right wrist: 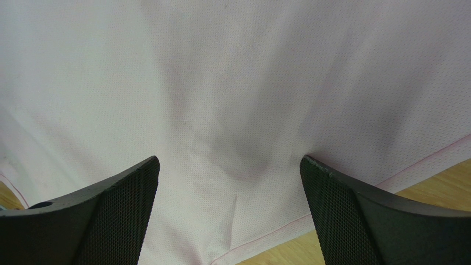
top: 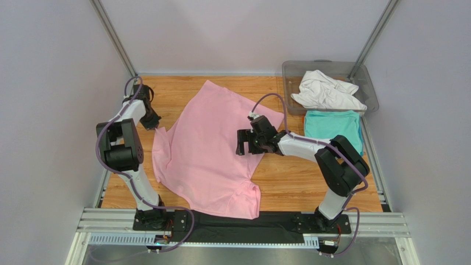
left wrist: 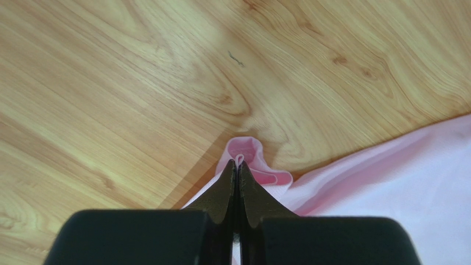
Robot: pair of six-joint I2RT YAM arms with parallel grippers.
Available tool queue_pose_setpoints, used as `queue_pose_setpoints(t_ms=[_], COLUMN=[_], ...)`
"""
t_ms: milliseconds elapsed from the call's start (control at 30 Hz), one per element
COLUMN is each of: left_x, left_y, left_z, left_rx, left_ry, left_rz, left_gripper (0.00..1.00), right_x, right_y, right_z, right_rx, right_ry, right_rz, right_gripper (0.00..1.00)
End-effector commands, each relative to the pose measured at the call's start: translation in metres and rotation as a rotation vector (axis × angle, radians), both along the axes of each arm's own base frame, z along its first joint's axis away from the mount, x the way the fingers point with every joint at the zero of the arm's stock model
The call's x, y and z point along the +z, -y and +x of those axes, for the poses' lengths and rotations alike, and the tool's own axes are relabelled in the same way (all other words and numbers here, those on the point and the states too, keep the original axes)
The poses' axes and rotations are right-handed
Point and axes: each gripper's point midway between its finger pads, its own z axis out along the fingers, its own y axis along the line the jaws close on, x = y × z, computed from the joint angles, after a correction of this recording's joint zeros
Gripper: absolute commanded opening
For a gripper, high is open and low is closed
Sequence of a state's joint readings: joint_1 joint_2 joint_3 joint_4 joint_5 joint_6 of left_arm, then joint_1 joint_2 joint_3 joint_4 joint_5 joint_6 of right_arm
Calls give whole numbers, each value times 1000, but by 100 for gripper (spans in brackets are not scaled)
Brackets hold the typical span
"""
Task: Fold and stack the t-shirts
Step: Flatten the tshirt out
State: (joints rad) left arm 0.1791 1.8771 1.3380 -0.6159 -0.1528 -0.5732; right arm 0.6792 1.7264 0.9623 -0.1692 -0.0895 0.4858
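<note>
A light pink t-shirt (top: 213,149) lies spread, partly wrinkled, across the middle of the wooden table (top: 287,176). My left gripper (top: 155,124) is shut on a small fold of its left sleeve edge (left wrist: 246,154), at the table's left side. My right gripper (top: 242,142) is open just above the shirt's right edge, its jaws wide apart over the hem (right wrist: 276,229). A folded teal t-shirt (top: 333,126) lies at the right. A crumpled white t-shirt (top: 326,91) lies in the bin.
A clear grey plastic bin (top: 371,88) stands at the back right corner. Metal frame posts rise at the back corners. A rail (top: 243,221) with a black strip runs along the near edge.
</note>
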Motion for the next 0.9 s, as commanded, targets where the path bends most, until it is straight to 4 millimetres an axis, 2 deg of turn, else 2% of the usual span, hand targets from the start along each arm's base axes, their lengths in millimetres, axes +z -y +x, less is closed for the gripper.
queue_pose_setpoints(t_ms=[0, 133, 200, 267, 300, 333, 400, 433, 467, 500, 533, 633, 667, 733, 767, 800, 833, 867], left_x=[11, 21, 29, 31, 38, 39, 41, 40, 40, 37, 34, 38, 47, 49, 59, 56, 59, 69], left_y=[-22, -39, -46, -58, -63, -69, -77, -84, -85, -85, -83, -77, -75, -64, -60, -55, -46, -40], left_z=[-3, -13, -14, -27, -27, -37, -42, -53, -56, -59, -56, -57, -55, -53, -52, -56, -51, -50], left_rx=[57, 112, 145, 219, 240, 266, 320, 363, 390, 391, 389, 384, 381, 353, 341, 330, 299, 282], left_ry=[-40, -92, -101, -154, -155, -191, -202, -230, -226, -228, -210, -171, -139, -103, -59, -54, -16, 24], left_rz=[79, 152, 182, 220, 226, 225, 217, 208, 191, 170, 137, 104, 97, 46, 37, 17, -17, -28], left_gripper=[0, 1, 12, 15, 19, 19, 20, 25, 37, 71, 98, 100, 100, 100, 100, 100, 100, 100], right_x=[-32, -35, -37, -38, -37, -37, -35, -34, -32, -30, -27, -16, -11, -2, 11, 18, 27, 40], right_y=[24, 29, 28, 28, 27, 26, 25, 25, 24, 23, 20, 14, 13, 11, 7, 6, 6, 5], right_z=[-11, -12, -15, -16, -17, -17, -16, -15, -15, -14, -13, -8, -7, -4, 1, 5, 10, 19], right_rx=[-48, -68, -71, -67, -65, -63, -61, -62, -60, -57, -47, -31, -21, -11, -1, 3, 3, 8], right_ry=[-74, -83, -93, -98, -99, -100, -93, -88, -84, -79, -77, -56, -41, -23, 9, 30, 56, 96], right_rz=[-87, -94, -91, -84, -77, -75, -69, -67, -63, -57, -44, -21, -20, -12, 1, 3, 2, -2], right_gripper=[100, 100, 100, 100, 100, 100, 100, 100, 100, 100, 100, 100, 100, 100, 100, 100, 100, 100])
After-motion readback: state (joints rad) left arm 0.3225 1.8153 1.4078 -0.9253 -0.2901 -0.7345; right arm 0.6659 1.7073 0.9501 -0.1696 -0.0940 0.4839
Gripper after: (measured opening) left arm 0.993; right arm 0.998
